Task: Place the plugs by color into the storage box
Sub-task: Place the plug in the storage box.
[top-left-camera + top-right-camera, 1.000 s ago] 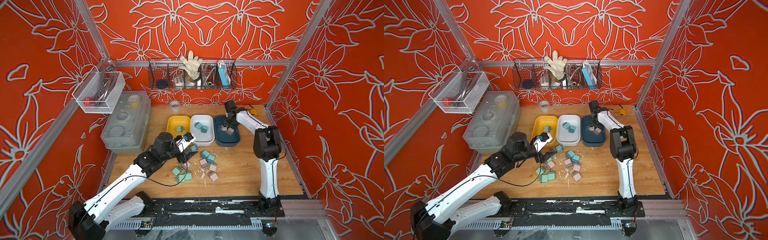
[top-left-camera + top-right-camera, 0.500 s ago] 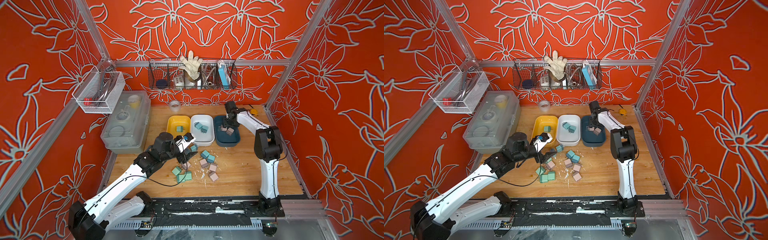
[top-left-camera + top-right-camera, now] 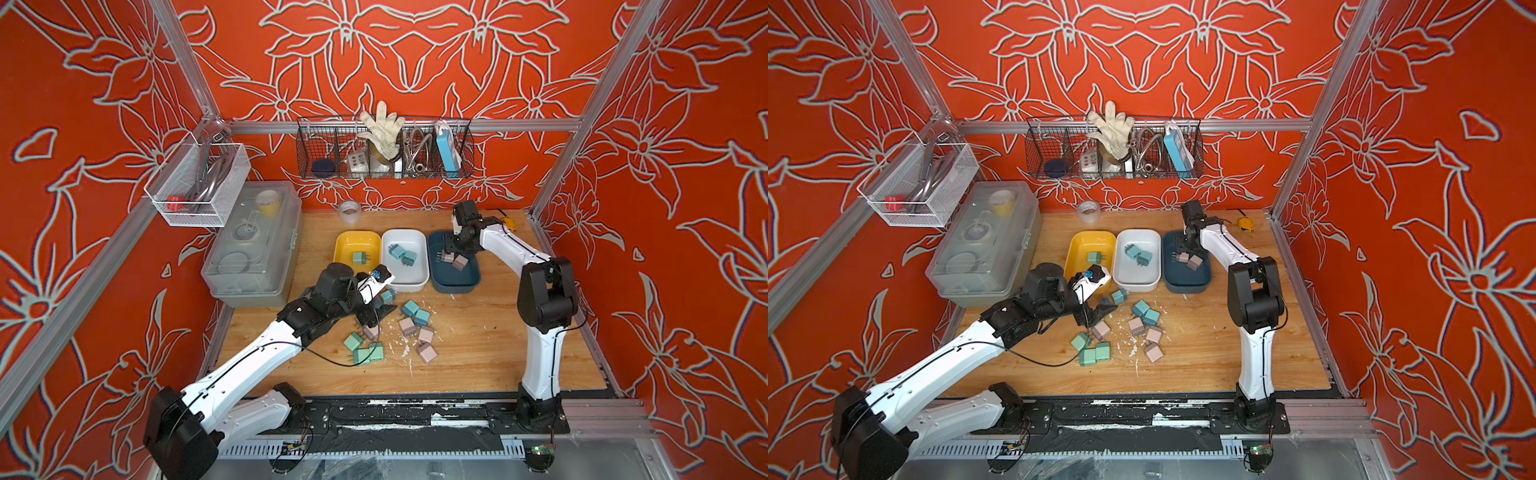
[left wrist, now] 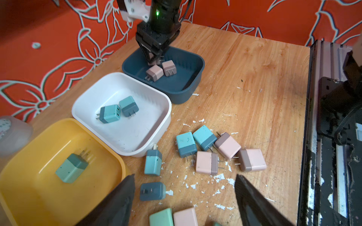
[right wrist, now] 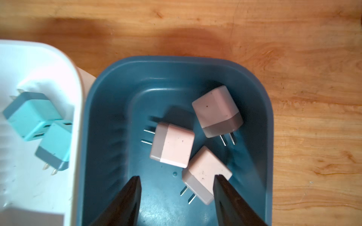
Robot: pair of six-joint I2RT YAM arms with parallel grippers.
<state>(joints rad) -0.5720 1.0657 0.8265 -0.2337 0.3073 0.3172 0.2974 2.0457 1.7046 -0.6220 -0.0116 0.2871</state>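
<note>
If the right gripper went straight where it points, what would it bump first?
Most likely the pink plug nearest the right gripper, lying in the dark blue tray. One of the jaws sits over its corner, though the gap is hard to judge.

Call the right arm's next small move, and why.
Probably lift the right gripper straight up out of the dark blue tray. Its jaws stand open, the pink plug between them appears to lie on the tray floor beside two others, and loose pink plugs wait on the table.
</note>
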